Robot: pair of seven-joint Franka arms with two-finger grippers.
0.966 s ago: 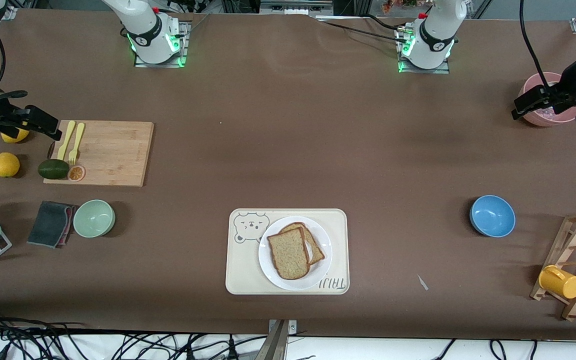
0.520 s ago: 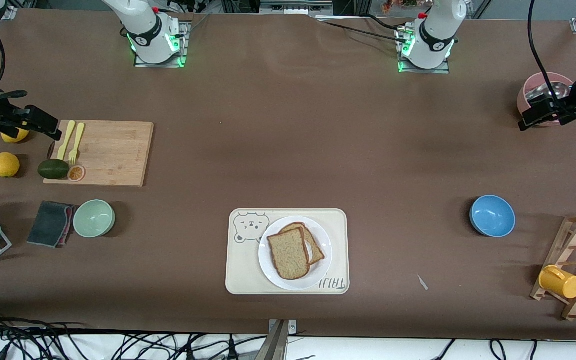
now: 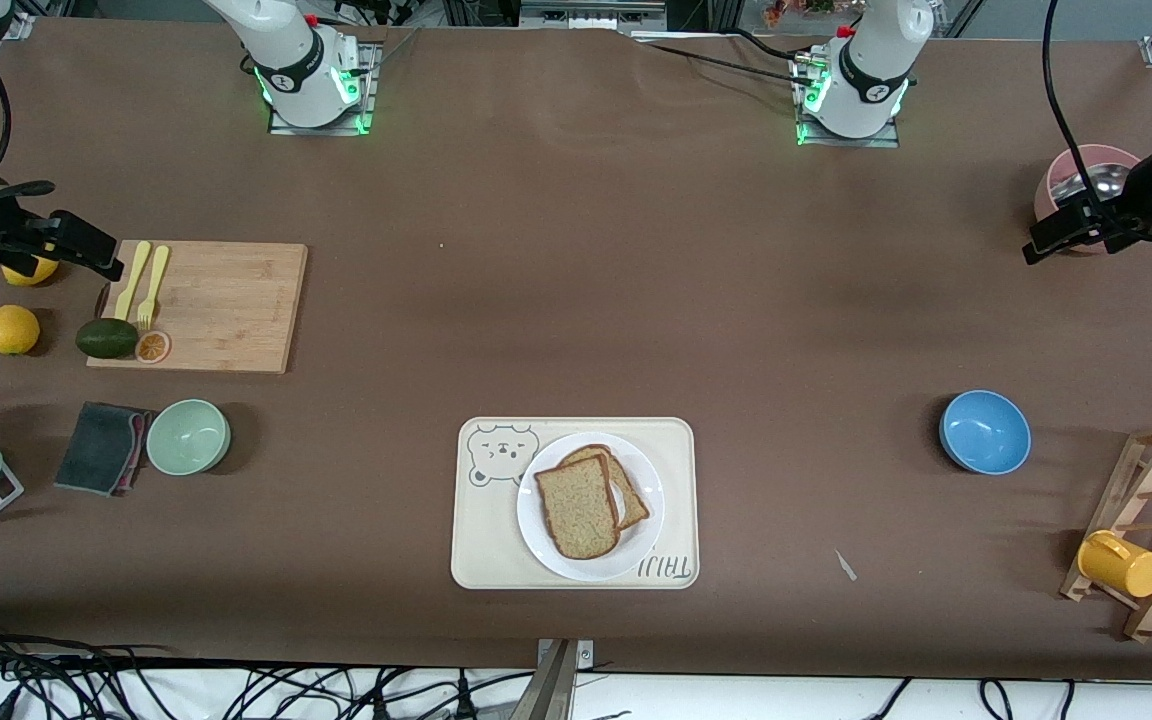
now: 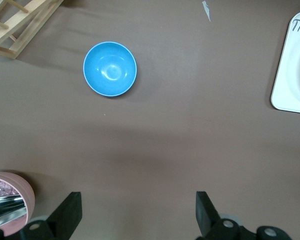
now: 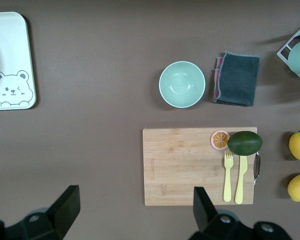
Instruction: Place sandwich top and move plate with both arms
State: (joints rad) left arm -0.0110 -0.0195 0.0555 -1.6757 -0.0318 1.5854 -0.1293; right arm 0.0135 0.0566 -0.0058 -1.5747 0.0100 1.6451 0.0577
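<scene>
The sandwich top [image 3: 578, 509] is already laid on the plate [image 3: 545, 545], well apart from the left gripper [image 3: 1061, 227] and the right gripper [image 3: 86, 255], both held spread and empty, so the plate move is judged next.

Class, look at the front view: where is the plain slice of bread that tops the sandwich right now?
The sandwich top lies on the white plate, overlapping another slice beneath it. The plate sits on the cream bear tray, near the camera's table edge.
</scene>
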